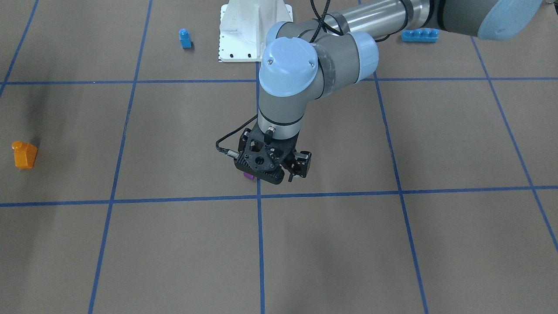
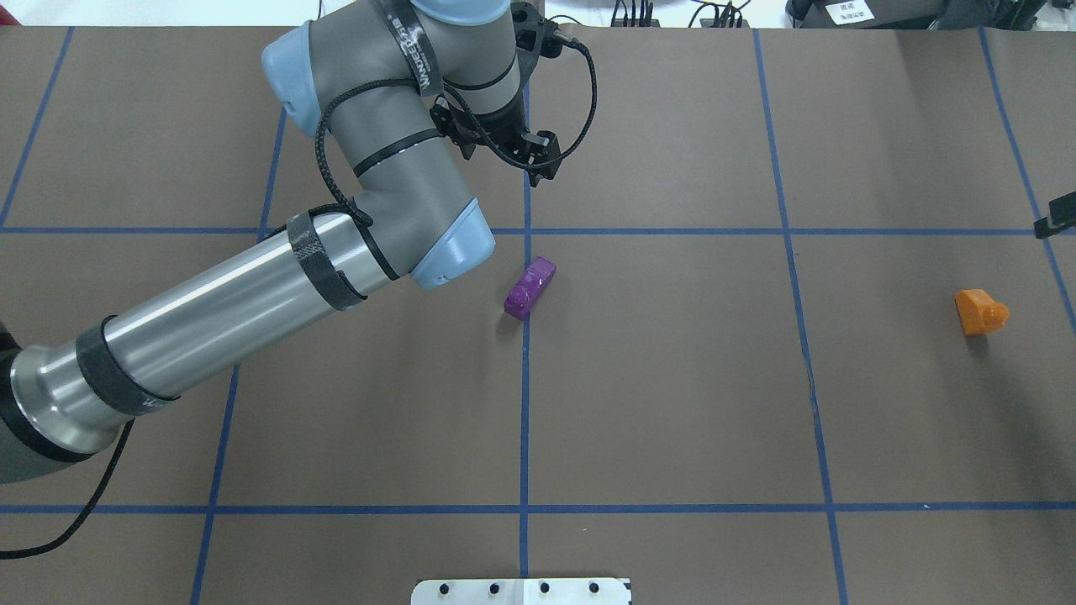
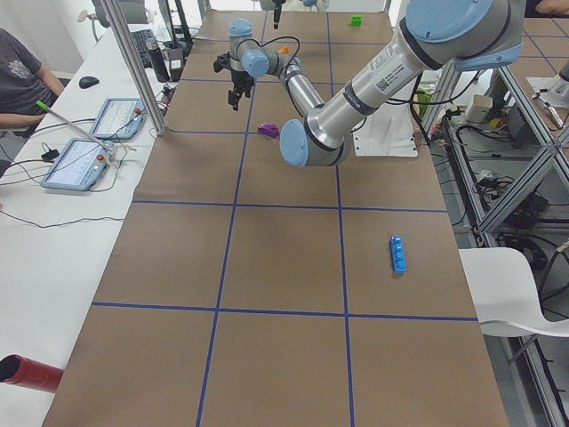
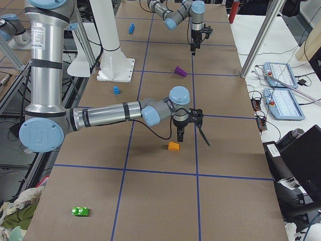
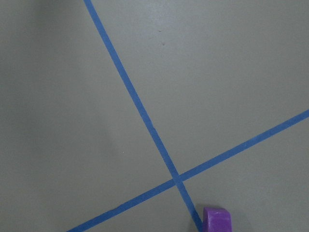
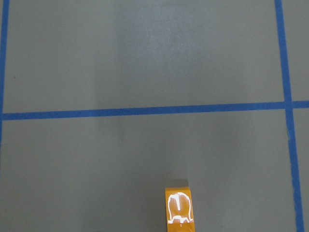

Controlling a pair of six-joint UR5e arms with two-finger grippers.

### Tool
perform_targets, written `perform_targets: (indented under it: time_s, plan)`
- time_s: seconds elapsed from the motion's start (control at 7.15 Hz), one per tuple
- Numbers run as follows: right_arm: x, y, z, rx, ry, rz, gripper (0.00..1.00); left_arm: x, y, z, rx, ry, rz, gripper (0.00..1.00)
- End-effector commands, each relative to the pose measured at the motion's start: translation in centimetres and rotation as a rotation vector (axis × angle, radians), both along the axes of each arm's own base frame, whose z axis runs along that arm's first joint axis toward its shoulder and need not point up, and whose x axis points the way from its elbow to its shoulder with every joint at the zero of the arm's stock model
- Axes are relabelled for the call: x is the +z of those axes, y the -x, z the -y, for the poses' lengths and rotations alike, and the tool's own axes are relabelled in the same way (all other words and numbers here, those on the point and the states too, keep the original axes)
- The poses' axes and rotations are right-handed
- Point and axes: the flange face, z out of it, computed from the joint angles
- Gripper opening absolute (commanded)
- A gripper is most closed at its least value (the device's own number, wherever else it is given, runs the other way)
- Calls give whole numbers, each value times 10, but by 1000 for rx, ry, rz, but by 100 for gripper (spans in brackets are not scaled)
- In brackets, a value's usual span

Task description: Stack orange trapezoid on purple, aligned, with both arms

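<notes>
- The left arm (image 2: pixel 252 294) reaches out across the middle of the table (image 2: pixel 672 403), wrist bent downward.
- The left gripper (image 1: pixel 270 163) hangs above the table with nothing in it. Its jaws are wide open, though its own wrist camera shows no fingers.
- The purple brick (image 2: pixel 530 288) lies on the brown surface, free of the gripper, at an angle across one blue tape line (image 2: pixel 524 403) and near a crossing of the lines.
- From the front camera the gripper's black body hides most of that brick, and only a purple corner shows beneath it. From overhead the gripper sits beyond the brick, on the side away from the robot's base.
- The left wrist camera catches only one end of the purple brick, at the bottom edge of its view.
- The orange trapezoid (image 2: pixel 979 313) sits on the table on the robot's right side, well apart from the purple brick.
- The right arm (image 4: pixel 110 114) stretches over the table, and the right gripper (image 4: pixel 181 134) hovers well above the table near the orange piece without touching it. Its jaws are wide open.
- The right wrist camera shows the orange piece at the bottom of its view.
- Also on the table: a small blue brick (image 1: pixel 185 38), a long blue brick (image 1: pixel 420 35) and a green brick (image 4: pixel 80 211).
</notes>
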Motion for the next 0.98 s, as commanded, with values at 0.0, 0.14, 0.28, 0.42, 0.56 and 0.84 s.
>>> perform_targets:
  time_s: [0.0,0.14,0.28,0.42,0.56,0.84]
  plan:
    - [55,26,-17,-17,-17,-13,100,-1,4,1,-4,3,2,100]
    - [64,35,-19,-21,-7,-12,100,-1,4,1,-4,4,3,100]
    - [68,44,-22,-39,-4,-20,100,-2,4,0,-3,4,2,100]
    - [67,55,-23,-59,-6,-21,100,-1,4,0,-4,3,2,100]
    - [75,68,-22,-81,3,-32,100,-1,4,0,-4,3,2,100]
    - [88,83,-16,-96,11,-60,100,0,4,0,-4,6,2,100]
